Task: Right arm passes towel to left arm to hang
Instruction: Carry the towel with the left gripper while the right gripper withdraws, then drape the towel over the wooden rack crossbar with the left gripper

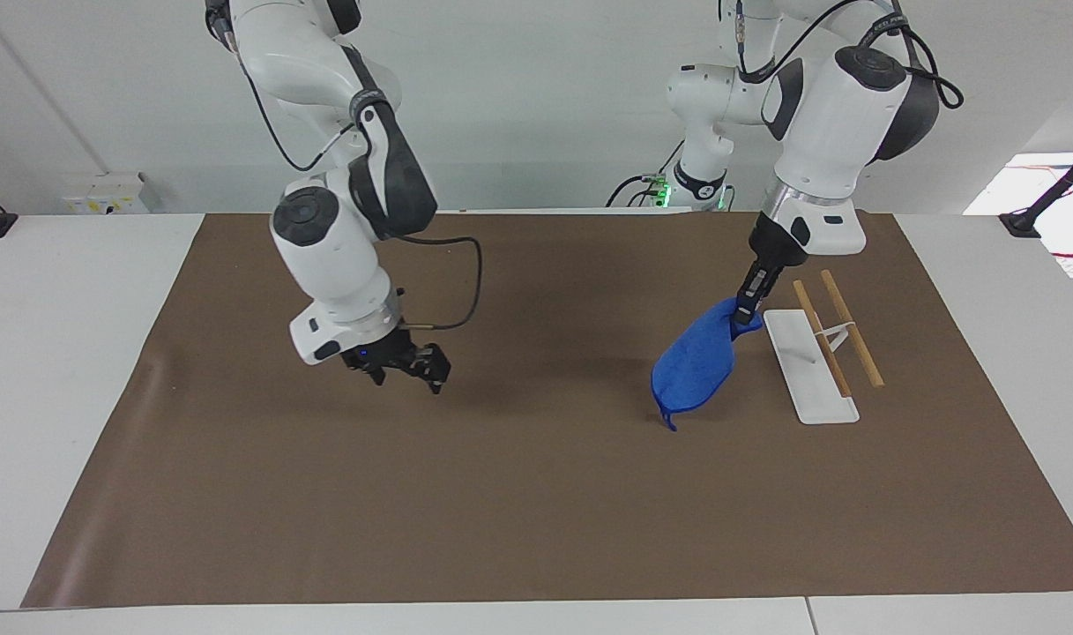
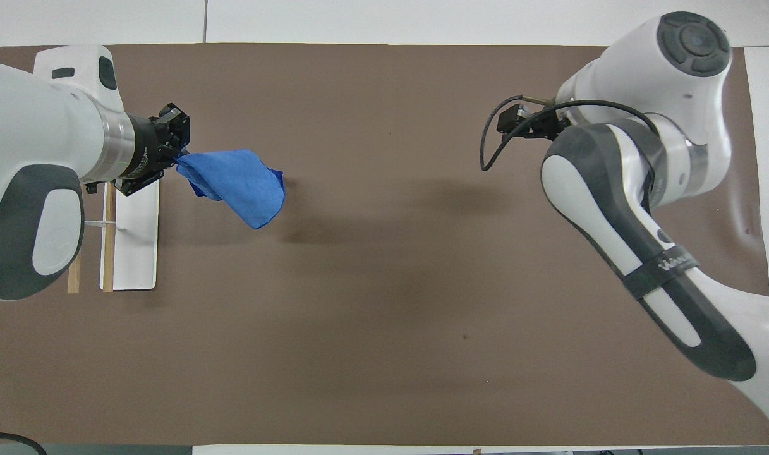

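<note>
The blue towel (image 1: 695,366) hangs by one corner in the air, and my left gripper (image 1: 746,316) is shut on that corner. It droops over the brown mat beside the rack, its lower tip close to the mat. From above, the towel (image 2: 236,183) spreads away from the left gripper (image 2: 177,153). My right gripper (image 1: 408,377) hovers low over the mat toward the right arm's end of the table, open, with nothing between its fingers. In the overhead view the right arm's gripper shows beside its wrist.
A hanging rack with a white base (image 1: 809,370) and two wooden rods (image 1: 849,331) stands at the left arm's end of the table, right beside the towel. It shows from above as the white base (image 2: 131,246). The brown mat (image 1: 536,494) covers most of the table.
</note>
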Controlling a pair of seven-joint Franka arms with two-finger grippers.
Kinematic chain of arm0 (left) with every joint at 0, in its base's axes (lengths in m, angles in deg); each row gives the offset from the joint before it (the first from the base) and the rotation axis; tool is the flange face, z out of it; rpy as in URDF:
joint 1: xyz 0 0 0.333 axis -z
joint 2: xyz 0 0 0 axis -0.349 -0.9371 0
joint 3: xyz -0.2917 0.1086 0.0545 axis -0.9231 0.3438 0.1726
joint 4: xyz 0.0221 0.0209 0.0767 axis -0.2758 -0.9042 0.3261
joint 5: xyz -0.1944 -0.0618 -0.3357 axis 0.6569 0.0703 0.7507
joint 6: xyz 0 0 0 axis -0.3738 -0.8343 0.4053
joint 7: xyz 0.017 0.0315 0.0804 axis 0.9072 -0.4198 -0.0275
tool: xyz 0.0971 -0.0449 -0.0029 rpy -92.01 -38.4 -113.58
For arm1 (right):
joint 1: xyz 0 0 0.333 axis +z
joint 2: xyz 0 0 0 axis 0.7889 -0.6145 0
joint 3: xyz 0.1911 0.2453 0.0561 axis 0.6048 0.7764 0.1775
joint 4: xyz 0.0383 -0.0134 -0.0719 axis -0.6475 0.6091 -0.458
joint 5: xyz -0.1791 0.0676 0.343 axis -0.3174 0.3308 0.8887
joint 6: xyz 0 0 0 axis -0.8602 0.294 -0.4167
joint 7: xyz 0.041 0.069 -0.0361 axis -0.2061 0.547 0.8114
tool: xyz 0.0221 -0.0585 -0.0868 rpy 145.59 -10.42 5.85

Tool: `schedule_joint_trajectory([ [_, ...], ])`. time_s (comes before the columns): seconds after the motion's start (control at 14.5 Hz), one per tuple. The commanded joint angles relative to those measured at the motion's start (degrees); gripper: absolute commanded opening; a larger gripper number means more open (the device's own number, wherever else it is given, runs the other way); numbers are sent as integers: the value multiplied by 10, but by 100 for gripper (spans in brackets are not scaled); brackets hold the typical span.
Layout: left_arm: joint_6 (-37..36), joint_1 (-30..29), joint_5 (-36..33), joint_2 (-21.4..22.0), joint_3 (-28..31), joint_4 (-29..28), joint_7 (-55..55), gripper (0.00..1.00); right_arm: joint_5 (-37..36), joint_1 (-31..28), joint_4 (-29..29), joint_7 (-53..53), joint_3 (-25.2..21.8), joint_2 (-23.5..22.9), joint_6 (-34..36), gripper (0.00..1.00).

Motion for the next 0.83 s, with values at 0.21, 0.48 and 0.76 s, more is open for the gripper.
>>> schedule_joint_trajectory([
  [0.21, 119, 6, -193, 91, 3, -141, 13, 0, -17, -95, -24, 110, 6, 75, 138, 100],
  [0.48, 191, -57, -265, 124, 4, -206, 30, 0, -40, -120, -32, 157, 6, 111, 189, 100],
  [0.76, 253, -127, -265, 172, 4, -271, 35, 0, -56, -132, -31, 165, 7, 149, 227, 100],
])
